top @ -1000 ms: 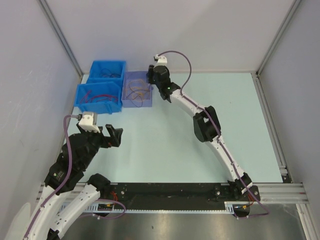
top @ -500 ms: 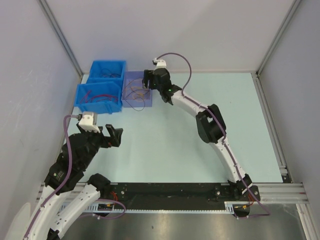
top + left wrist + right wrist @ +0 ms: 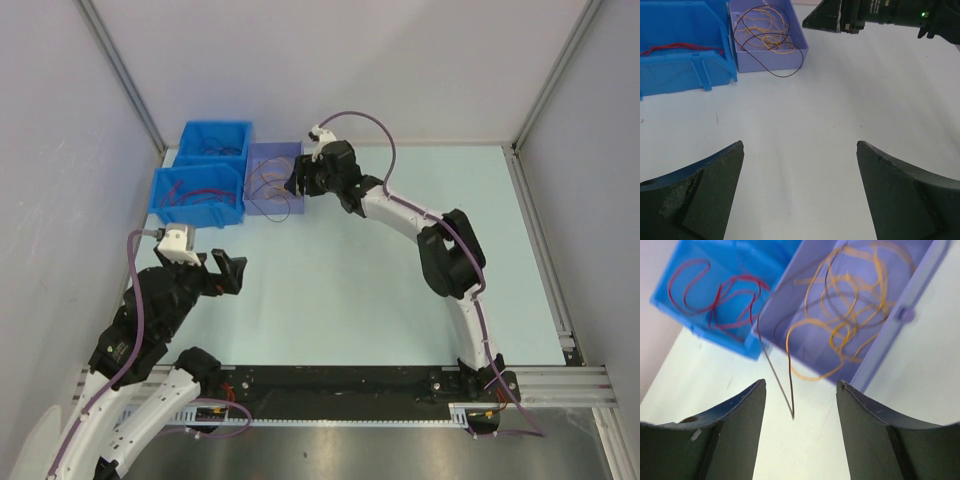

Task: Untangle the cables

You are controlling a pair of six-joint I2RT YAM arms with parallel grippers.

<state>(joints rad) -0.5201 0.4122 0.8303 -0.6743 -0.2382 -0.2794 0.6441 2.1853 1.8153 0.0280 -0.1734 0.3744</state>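
A tangle of orange cables (image 3: 850, 315) lies in a lavender tray (image 3: 275, 149). A thin dark cable (image 3: 775, 372) loops out over the tray's front edge onto the table and bends back into the tray, beyond my right fingers. Red cables (image 3: 725, 295) lie in the nearer blue bin (image 3: 198, 215). My right gripper (image 3: 801, 382) is open and empty, and hovers at the tray's front right side (image 3: 294, 183). My left gripper (image 3: 800, 145) is open and empty over bare table, well in front of the bins (image 3: 236, 275).
A second blue bin (image 3: 215, 132) stands behind the first, against the left wall. The bins and the tray sit side by side at the table's back left. White walls close in the left, back and right sides. A mauve cable (image 3: 370, 122) arches over the right wrist.
The right arm's elbow has swung to the right. Its wrist has turned and come forward along the tray's right side, so the gripper now points at the tray. The left arm has not moved.
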